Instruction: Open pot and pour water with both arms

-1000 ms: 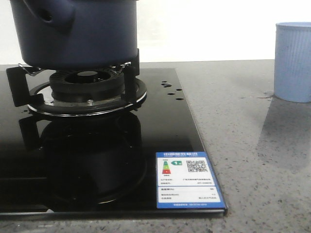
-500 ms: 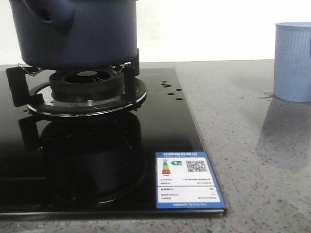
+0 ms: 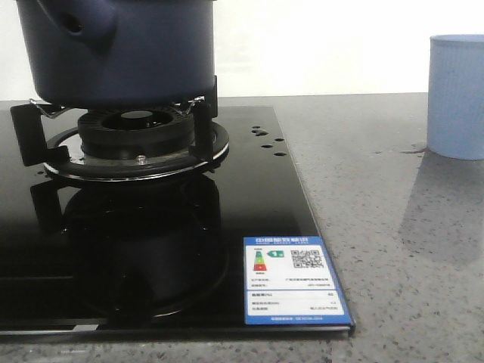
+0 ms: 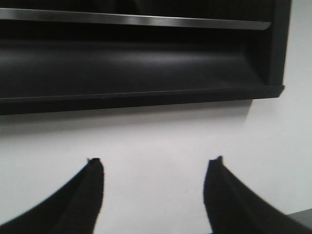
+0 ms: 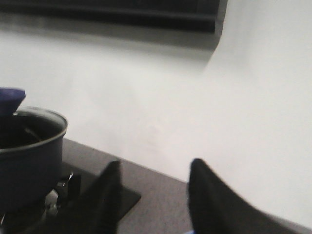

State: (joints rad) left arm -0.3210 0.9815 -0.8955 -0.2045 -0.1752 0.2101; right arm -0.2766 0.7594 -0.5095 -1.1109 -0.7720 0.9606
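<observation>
Grey speckled countertop (image 3: 378,227) runs across the front view under a bright white wall, and on its left side lies one glossy black cooktop (image 3: 265,204). Centre of attention: one pot (image 3: 121,53), dark navy and matte, sitting on the black pan supports over the single burner (image 3: 136,128), far left of the front view, its top cut off by the frame. Its stubby tubular handle (image 3: 83,23) points toward the camera, hole showing. In the right wrist view the pot (image 5: 27,156) appears again, a glass lid with a metal rim on it and a blue knob (image 5: 9,100) at the very edge of the picture.

Moving outward: one energy label sticker (image 3: 293,280) on the cooktop's near right corner, a small cluster of water drops on the glass just right of the burner, and one pale blue ribbed cup (image 3: 456,97) well apart at the far right on the counter.

Two grippers, neither in the front view. Left gripper (image 4: 153,195): fingers spread wide, nothing between them, facing a white wall below a dark range hood (image 4: 136,58). Right gripper (image 5: 153,195): fingers also parted, holding nothing.

Against the frames from a second and half a second ago, pot, cup and sticker sit where they were; nothing has shifted.
</observation>
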